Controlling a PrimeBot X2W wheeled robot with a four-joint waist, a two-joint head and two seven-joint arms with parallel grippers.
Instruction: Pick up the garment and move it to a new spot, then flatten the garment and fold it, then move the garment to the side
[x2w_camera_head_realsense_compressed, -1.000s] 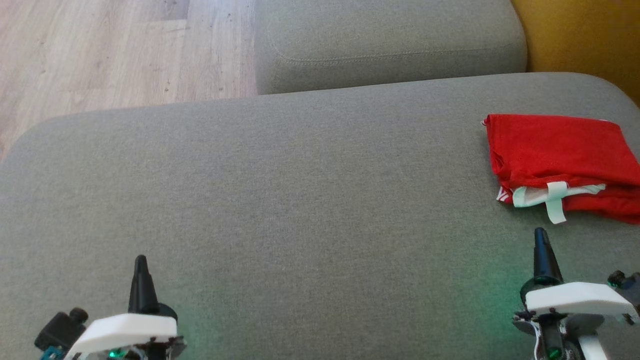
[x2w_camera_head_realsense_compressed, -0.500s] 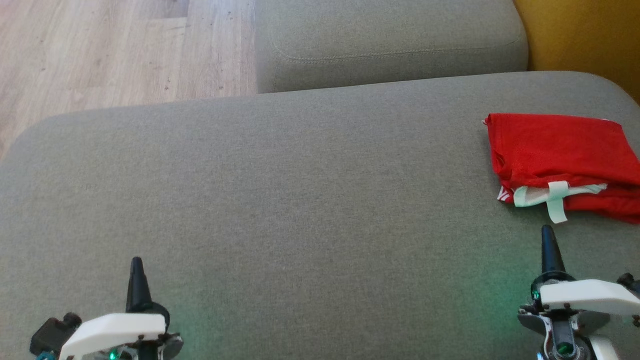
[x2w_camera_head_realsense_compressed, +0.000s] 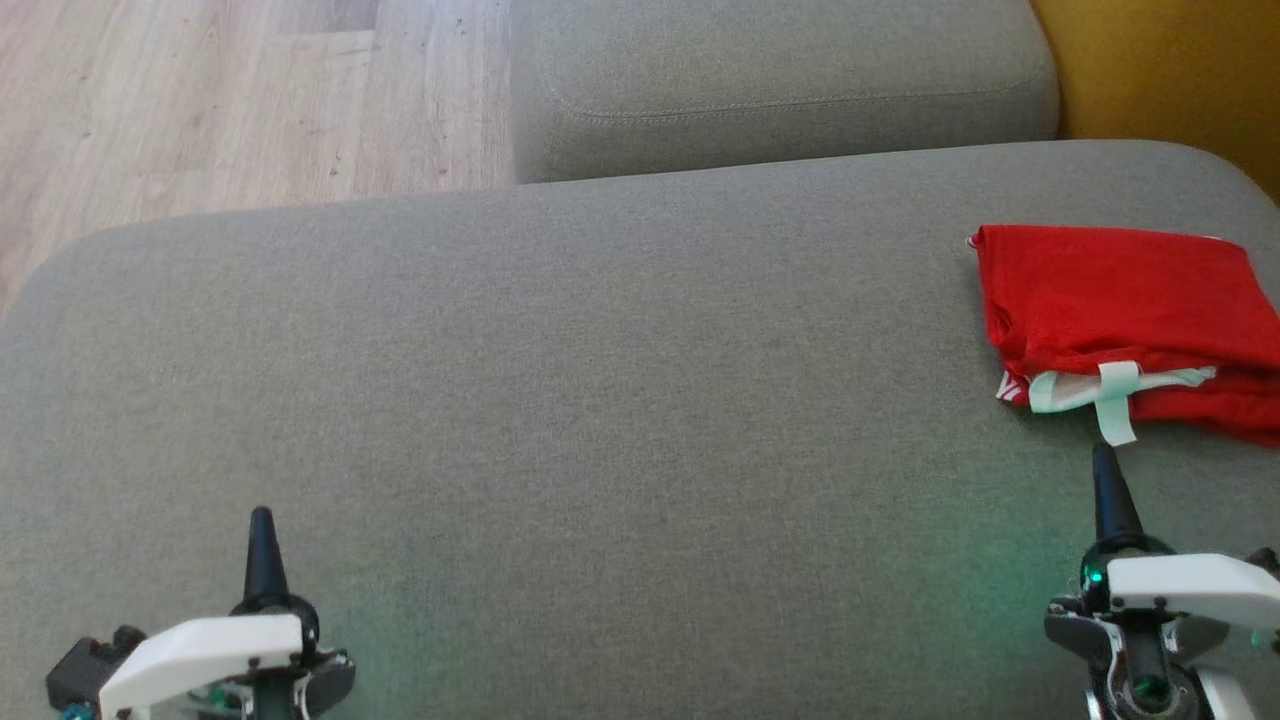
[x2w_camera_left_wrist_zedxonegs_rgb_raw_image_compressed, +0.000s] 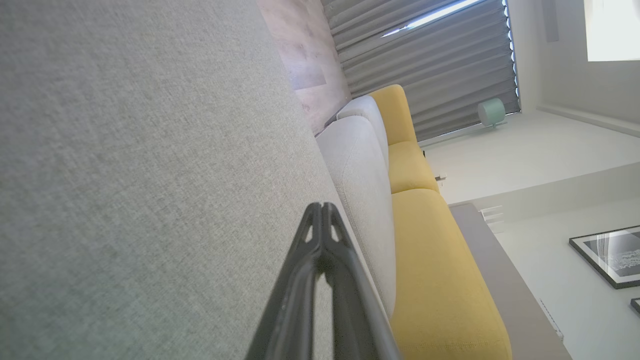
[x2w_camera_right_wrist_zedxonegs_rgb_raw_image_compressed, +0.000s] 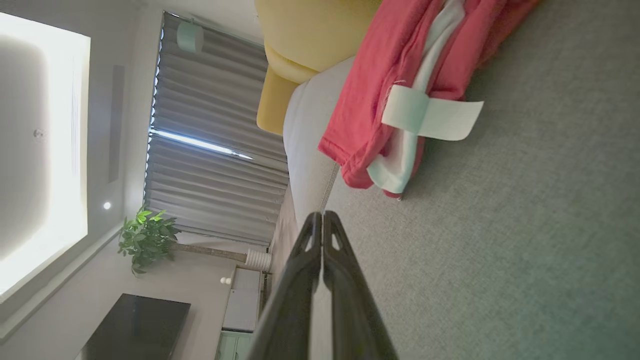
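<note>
Garment (x2w_camera_head_realsense_compressed: 1120, 310) lies folded at the sofa's (x2w_camera_head_realsense_compressed: 600, 400) right edge. Left gripper (x2w_camera_head_realsense_compressed: 262, 520) and right gripper (x2w_camera_head_realsense_compressed: 1104, 460) pressed together, empty, near sofa's front. Task looks essentially complete.

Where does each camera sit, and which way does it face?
Head view: on the head, facing down at the grey sofa cushion; left gripper lower left, right gripper lower right, both shut.
Left wrist view: on the left wrist, facing along its shut fingers across the cushion toward a yellow sofa and grey curtain.
Right wrist view: on the right wrist, facing along its fingers at the red garment.
Shared: the garment, in head and right wrist views.
</note>
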